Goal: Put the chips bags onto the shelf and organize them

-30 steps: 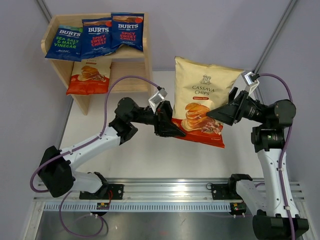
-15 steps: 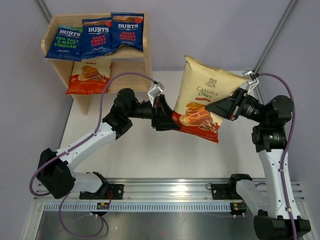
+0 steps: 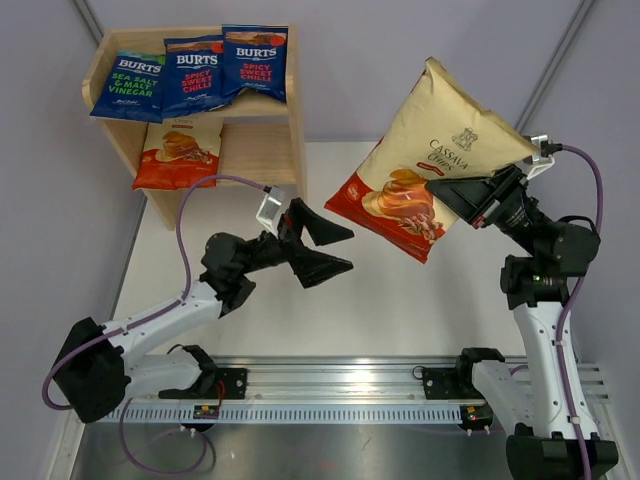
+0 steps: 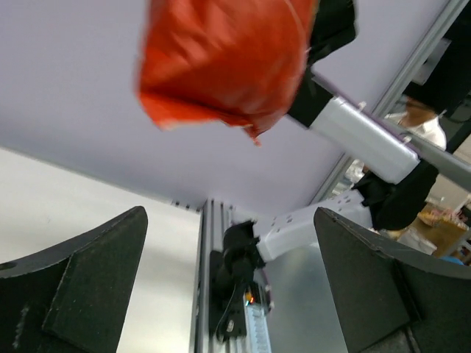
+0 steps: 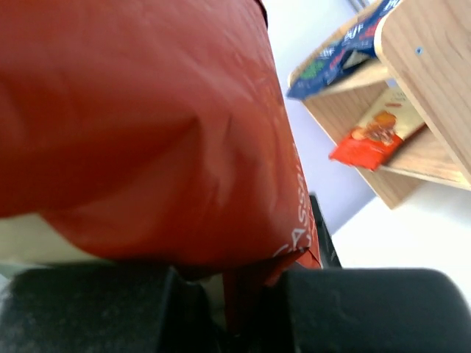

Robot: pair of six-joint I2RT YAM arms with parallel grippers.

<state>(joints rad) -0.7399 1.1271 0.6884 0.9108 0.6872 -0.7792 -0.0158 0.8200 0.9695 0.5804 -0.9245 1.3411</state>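
A large cream chips bag [image 3: 435, 160] with a red-orange bottom hangs tilted in the air, right of the shelf [image 3: 296, 120]. My right gripper [image 3: 440, 192] is shut on its lower right edge. In the right wrist view the red foil [image 5: 147, 110] is pinched in the right gripper [image 5: 235, 301]. My left gripper [image 3: 350, 250] stands wide open and holds nothing, below and left of the bag; from its wrist the bag's red bottom [image 4: 221, 59] hangs above the left gripper [image 4: 232, 287]. Three dark blue bags [image 3: 195, 75] fill the top tier. A small cream bag [image 3: 178, 152] lies at the left of the lower tier.
The shelf stands at the back left of the white table [image 3: 300, 310], against the grey wall. The lower tier's bare wood [image 3: 255, 150] lies right of the small cream bag. A metal rail [image 3: 330, 385] with both arm bases runs along the near edge.
My left gripper has let go of the large bag, opened wide and drawn back slightly to the left. My right gripper has shut on the bag and lifted it, tilting it.
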